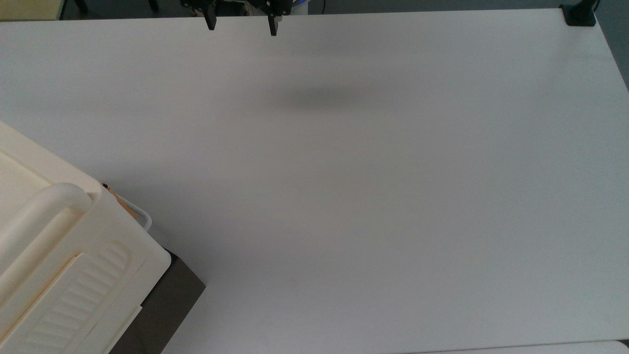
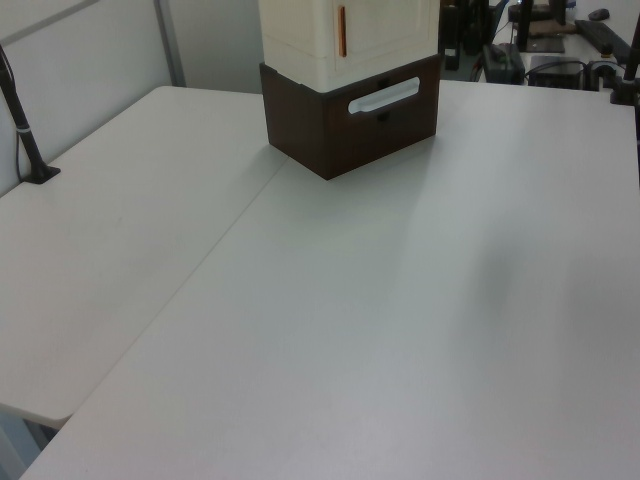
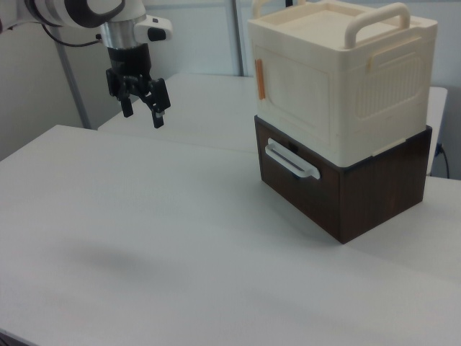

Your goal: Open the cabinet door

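- The black two-finger gripper point(image 3: 142, 114) hangs above the white tabletop point(image 1: 373, 206), its 2 fingers wide apart, holding nothing.
- The large cream plastic cabinet point(image 3: 360, 79) stands near the tabletop's corner, well apart from the gripper.
- Its flat cream cabinet door point(image 3: 292, 94), with a copper-coloured handle tab point(image 3: 260, 79), lies flush.

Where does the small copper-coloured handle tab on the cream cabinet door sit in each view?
Top view: small copper-coloured handle tab at left edge, beside the cabinet's corner.
Left view: top centre, vertical strip on the cream face.
Right view: upper centre, at the door's left edge.
Shared landmark: dark brown base.
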Tool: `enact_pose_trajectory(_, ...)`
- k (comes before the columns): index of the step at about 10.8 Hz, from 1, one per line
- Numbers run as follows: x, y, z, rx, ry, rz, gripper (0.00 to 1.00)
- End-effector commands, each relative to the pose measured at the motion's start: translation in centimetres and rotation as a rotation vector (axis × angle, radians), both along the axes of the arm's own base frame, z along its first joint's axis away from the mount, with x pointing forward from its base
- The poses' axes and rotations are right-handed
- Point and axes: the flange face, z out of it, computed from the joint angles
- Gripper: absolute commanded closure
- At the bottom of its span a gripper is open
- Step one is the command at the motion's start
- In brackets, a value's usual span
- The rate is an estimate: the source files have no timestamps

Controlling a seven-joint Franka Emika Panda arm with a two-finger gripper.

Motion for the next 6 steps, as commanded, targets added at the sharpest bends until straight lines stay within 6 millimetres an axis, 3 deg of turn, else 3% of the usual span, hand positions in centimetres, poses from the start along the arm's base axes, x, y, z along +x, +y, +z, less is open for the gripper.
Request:
enact_pose_trajectory(1,-1.78,-0.49,1.00,-0.008,0.033,0.007,0.00)
enact_pose_trajectory(6,-1.81,-0.50,1.00,-0.001,0.034,0.020,0.00)
